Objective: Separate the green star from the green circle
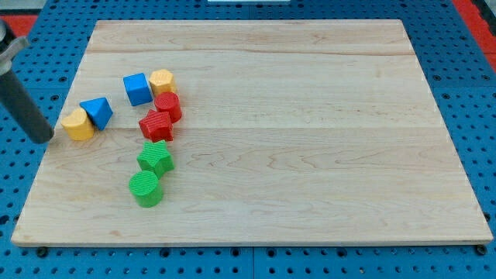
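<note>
Green star (156,157): ridged top, points blunt, lying flat on the board (310,116) in its lower-left part. Touching the green circle (146,188) just below it, toward the view's bottom; the two are not apart.

Green circle: short ridged cylinder, upright, the block nearest the board's bottom edge.

Red star (156,125): directly above the green star, touching or nearly so. Red cylinder (167,106) just above and right of that, touching it.

Blue cube (137,88) and yellow block (162,80): side by side at the top of the cluster, shape of the yellow one unclear.

Blue triangle (97,111) and yellow block 2 (77,124): a touching pair further toward the view's left.

My tip (45,138): end of a dark slanted rod at the board's left edge, just left of yellow block 2, not touching it, well apart from both green blocks. No claw is fitted, so no opening to report; the rod holds nothing.
</note>
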`<state>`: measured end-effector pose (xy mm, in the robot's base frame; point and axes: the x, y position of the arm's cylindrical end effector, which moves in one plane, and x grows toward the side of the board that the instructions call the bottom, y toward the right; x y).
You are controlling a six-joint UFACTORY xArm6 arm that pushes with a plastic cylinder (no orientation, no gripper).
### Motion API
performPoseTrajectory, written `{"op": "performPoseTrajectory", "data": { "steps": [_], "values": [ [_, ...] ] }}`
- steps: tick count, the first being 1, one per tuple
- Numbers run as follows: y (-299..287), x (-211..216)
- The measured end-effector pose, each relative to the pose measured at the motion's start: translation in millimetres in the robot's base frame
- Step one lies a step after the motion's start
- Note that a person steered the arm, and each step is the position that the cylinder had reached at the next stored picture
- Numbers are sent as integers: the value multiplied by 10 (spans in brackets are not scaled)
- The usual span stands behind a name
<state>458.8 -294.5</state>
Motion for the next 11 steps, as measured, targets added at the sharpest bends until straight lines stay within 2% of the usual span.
{"op": "performPoseTrajectory", "data": {
  "steps": [1, 2, 3, 5, 6, 7, 8, 9, 11],
  "values": [
    [795, 91],
    [892, -289],
    [997, -149],
    [652, 949],
    [1229, 1438],
    [1426, 1380],
    [1423, 1023],
    [1674, 933],
    [1707, 364]
  ]
}}
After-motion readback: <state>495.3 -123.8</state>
